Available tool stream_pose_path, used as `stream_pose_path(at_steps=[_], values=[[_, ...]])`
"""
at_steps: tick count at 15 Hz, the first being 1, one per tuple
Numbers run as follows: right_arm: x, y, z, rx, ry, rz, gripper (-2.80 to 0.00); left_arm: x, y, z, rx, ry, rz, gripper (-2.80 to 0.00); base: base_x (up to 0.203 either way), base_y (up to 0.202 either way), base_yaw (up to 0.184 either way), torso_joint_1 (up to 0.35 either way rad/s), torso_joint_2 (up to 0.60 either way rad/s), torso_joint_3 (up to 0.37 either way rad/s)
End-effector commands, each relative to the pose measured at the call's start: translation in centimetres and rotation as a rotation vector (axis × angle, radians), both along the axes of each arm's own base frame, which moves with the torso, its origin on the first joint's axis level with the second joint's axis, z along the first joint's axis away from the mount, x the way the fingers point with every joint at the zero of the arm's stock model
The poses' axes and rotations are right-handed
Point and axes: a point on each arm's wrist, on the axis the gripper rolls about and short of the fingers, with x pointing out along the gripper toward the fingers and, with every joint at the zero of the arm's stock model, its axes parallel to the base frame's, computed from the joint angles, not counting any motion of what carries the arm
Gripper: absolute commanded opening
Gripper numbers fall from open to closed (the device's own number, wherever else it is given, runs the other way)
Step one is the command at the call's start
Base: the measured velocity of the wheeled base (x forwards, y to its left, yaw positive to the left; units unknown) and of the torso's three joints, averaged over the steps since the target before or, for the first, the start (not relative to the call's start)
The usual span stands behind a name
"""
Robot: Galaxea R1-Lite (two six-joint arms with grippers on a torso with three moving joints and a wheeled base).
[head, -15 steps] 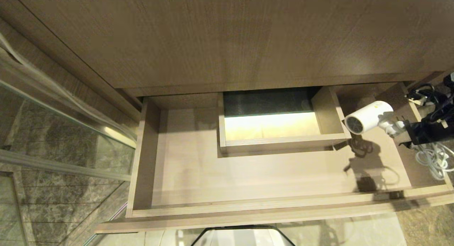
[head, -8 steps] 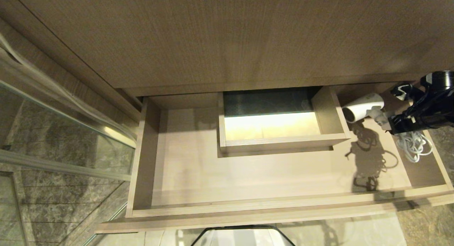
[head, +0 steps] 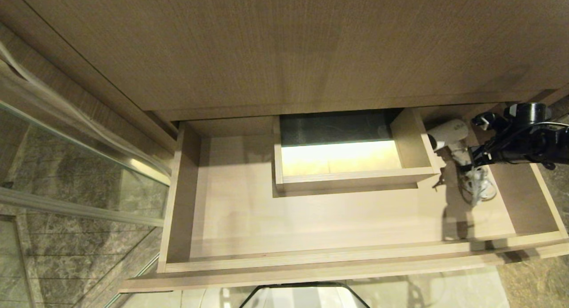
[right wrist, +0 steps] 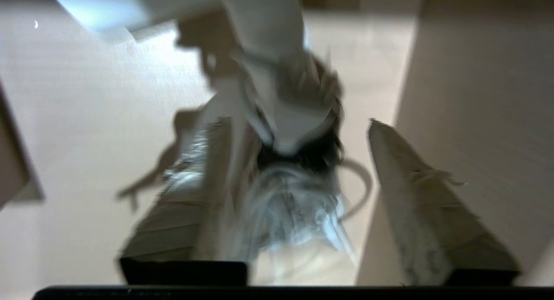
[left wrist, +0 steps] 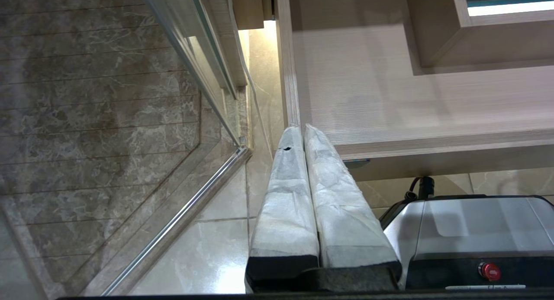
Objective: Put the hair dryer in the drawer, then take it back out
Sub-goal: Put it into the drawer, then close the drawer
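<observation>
Drawer [head: 311,219]: wide, shallow, light wood, pulled fully out below a plain wood panel [head: 284,46]; boxed rectangular cut-out [head: 346,166] at mid-back, lit from beneath.

Hair dryer [head: 446,134]: small, white, lying in the drawer's right-hand section, just beside the cut-out's right wall, barrel pointing toward that wall. Handle runs toward the drawer front; bundled white cord [head: 480,188] lies on the drawer floor next to it.

Right gripper [head: 473,159]: black arm reaching in from the right edge of the head view, over the drawer's right wall. In the right wrist view its fingers [right wrist: 415,196] stand spread, the dryer's handle [right wrist: 281,118] and cord between them; both fingers stand clear of the handle. The gripper is opening and no longer grips the dryer.

Left gripper [left wrist: 309,196]: parked low beside the drawer's left front corner, wrapped fingers pressed together, holding nothing.

Surroundings: glass shower partition [head: 80,166] and marble floor [left wrist: 99,96] to the left.
</observation>
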Motion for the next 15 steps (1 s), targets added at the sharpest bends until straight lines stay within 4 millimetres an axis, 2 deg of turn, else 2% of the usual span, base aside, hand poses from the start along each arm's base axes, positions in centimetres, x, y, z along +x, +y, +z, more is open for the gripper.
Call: stream_pose_path(at_steps=[1, 3, 7, 8, 11, 15], values=[[0.9, 0.0, -1.7, -0.006, -0.003, 0.010, 0.00, 0.0, 0.0, 0.0, -0.001, 0.001, 0.000, -2.80, 0.000, 0.000, 0.000, 0.000, 0.00, 0.000], [0.6, 0.3, -0.8, -0.002, -0.019, 0.016, 0.00, 0.0, 0.0, 0.0, 0.001, 0.001, 0.000, -2.80, 0.000, 0.000, 0.000, 0.000, 0.00, 0.000], [-2.2, 1.2, 1.2, 0.013, 0.011, 0.019, 0.00, 0.0, 0.0, 0.0, -0.001, 0.000, 0.000, -2.80, 0.000, 0.000, 0.000, 0.000, 0.00, 0.000], [-2.8, 1.3, 1.8, 0.013, 0.009, 0.020, -2.80, 0.0, 0.0, 0.0, 0.000, 0.001, 0.000, -2.80, 0.000, 0.000, 0.000, 0.000, 0.00, 0.000], [-3.4, 1.5, 3.2, -0.009, 0.015, 0.029, -2.80, 0.0, 0.0, 0.0, -0.001, 0.001, 0.000, -2.80, 0.000, 0.000, 0.000, 0.000, 0.00, 0.000], [-5.9, 2.5, 6.9, -0.036, -0.049, 0.040, -2.80, 0.0, 0.0, 0.0, -0.001, 0.000, 0.000, -2.80, 0.000, 0.000, 0.000, 0.000, 0.00, 0.000]])
